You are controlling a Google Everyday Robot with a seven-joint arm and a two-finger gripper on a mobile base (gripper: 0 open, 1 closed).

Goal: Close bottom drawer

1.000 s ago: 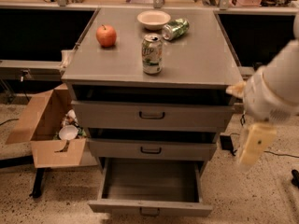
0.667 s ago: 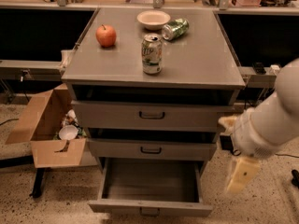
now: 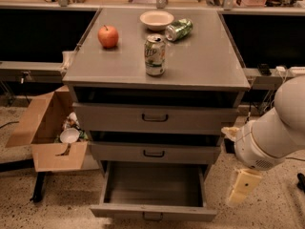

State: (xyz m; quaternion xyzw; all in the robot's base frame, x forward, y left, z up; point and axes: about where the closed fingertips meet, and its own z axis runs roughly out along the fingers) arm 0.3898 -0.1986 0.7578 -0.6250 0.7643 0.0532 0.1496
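One drawer, the bottom drawer (image 3: 119, 211), stood pulled well out at the foot of the cabinet (image 3: 205, 56), and the gripper (image 3: 242, 189) hung low beside its right front corner, seemingly positioned to push it in; the claw was wide open.

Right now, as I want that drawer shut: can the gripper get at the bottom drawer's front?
Probably yes: the gripper hangs low beside the pulled-out bottom drawer, near its front corner, with only bare floor between them.
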